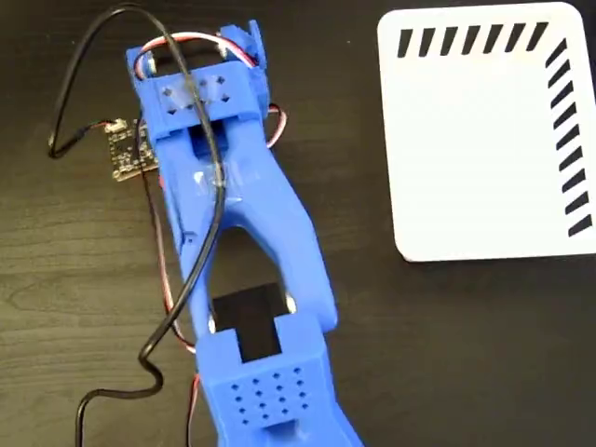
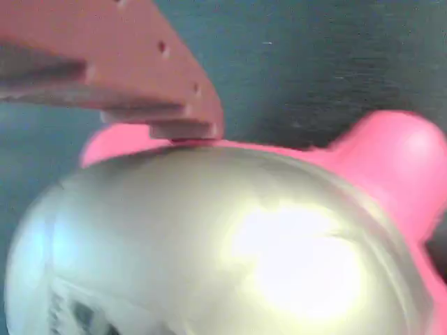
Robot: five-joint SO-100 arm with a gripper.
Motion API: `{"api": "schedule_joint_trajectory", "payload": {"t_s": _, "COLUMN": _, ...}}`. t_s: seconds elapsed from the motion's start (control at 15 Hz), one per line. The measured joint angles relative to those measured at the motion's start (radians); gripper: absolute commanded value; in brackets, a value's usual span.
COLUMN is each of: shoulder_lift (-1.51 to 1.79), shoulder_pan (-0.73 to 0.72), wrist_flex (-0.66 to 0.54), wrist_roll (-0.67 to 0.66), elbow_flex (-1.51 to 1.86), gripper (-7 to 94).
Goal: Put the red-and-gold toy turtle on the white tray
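Note:
In the wrist view the red-and-gold toy turtle (image 2: 230, 258) fills most of the picture, very close and blurred. Its shiny domed shell has a dark print at the lower left, and a pink-red limb sticks out at the right. One finger (image 2: 140, 63) comes in from the upper left and its tip touches the far rim of the shell; the other finger is hidden. In the fixed view the blue arm's gripper (image 1: 197, 65) points down at the upper left and covers the turtle. The white tray (image 1: 466, 149) with black stripes lies at the upper right, well apart from the gripper.
A dark wooden table (image 1: 447, 354) carries everything. A black cable (image 1: 177, 279) and red-white wires run along the arm. A small circuit board (image 1: 124, 149) lies to the arm's left. Dark table lies between arm and tray.

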Motion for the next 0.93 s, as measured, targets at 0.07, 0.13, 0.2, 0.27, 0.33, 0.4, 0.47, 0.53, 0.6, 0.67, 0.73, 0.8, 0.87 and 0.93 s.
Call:
{"api": "schedule_joint_trajectory", "payload": {"t_s": 0.07, "shoulder_lift": 0.002, "shoulder_pan": 0.0, "wrist_flex": -0.002, "wrist_roll": 0.0, "elbow_flex": -0.002, "gripper": 11}}
{"api": "schedule_joint_trajectory", "payload": {"t_s": 0.13, "shoulder_lift": 0.002, "shoulder_pan": 0.0, "wrist_flex": -0.003, "wrist_roll": 0.0, "elbow_flex": -0.006, "gripper": 0}}
{"api": "schedule_joint_trajectory", "payload": {"t_s": 0.2, "shoulder_lift": 0.002, "shoulder_pan": 0.0, "wrist_flex": -0.003, "wrist_roll": 0.0, "elbow_flex": -0.006, "gripper": 0}}
{"api": "schedule_joint_trajectory", "payload": {"t_s": 0.27, "shoulder_lift": 0.002, "shoulder_pan": -0.002, "wrist_flex": -0.003, "wrist_roll": 0.006, "elbow_flex": -0.006, "gripper": 0}}
{"api": "schedule_joint_trajectory", "payload": {"t_s": 0.33, "shoulder_lift": 0.002, "shoulder_pan": -0.002, "wrist_flex": -0.003, "wrist_roll": 0.009, "elbow_flex": -0.008, "gripper": 0}}
{"api": "schedule_joint_trajectory", "payload": {"t_s": 0.4, "shoulder_lift": 0.002, "shoulder_pan": 0.0, "wrist_flex": -0.003, "wrist_roll": 0.009, "elbow_flex": -0.008, "gripper": 0}}
{"api": "schedule_joint_trajectory", "payload": {"t_s": 0.47, "shoulder_lift": 0.002, "shoulder_pan": 0.002, "wrist_flex": -0.003, "wrist_roll": 0.009, "elbow_flex": -0.008, "gripper": 0}}
{"api": "schedule_joint_trajectory", "payload": {"t_s": 0.53, "shoulder_lift": 0.002, "shoulder_pan": 0.002, "wrist_flex": -0.003, "wrist_roll": 0.009, "elbow_flex": -0.008, "gripper": 0}}
{"api": "schedule_joint_trajectory", "payload": {"t_s": 0.6, "shoulder_lift": 0.002, "shoulder_pan": 0.002, "wrist_flex": -0.003, "wrist_roll": 0.009, "elbow_flex": -0.008, "gripper": 0}}
{"api": "schedule_joint_trajectory", "payload": {"t_s": 0.67, "shoulder_lift": 0.002, "shoulder_pan": 0.002, "wrist_flex": -0.003, "wrist_roll": 0.009, "elbow_flex": -0.008, "gripper": 0}}
{"api": "schedule_joint_trajectory", "payload": {"t_s": 0.73, "shoulder_lift": 0.002, "shoulder_pan": 0.002, "wrist_flex": -0.003, "wrist_roll": 0.009, "elbow_flex": -0.008, "gripper": 0}}
{"api": "schedule_joint_trajectory", "payload": {"t_s": 0.8, "shoulder_lift": 0.002, "shoulder_pan": 0.002, "wrist_flex": -0.003, "wrist_roll": 0.009, "elbow_flex": -0.008, "gripper": 0}}
{"api": "schedule_joint_trajectory", "payload": {"t_s": 0.87, "shoulder_lift": 0.002, "shoulder_pan": 0.002, "wrist_flex": -0.002, "wrist_roll": 0.009, "elbow_flex": -0.011, "gripper": 0}}
{"api": "schedule_joint_trajectory", "payload": {"t_s": 0.93, "shoulder_lift": 0.002, "shoulder_pan": 0.008, "wrist_flex": 0.014, "wrist_roll": 0.012, "elbow_flex": -0.018, "gripper": 0}}
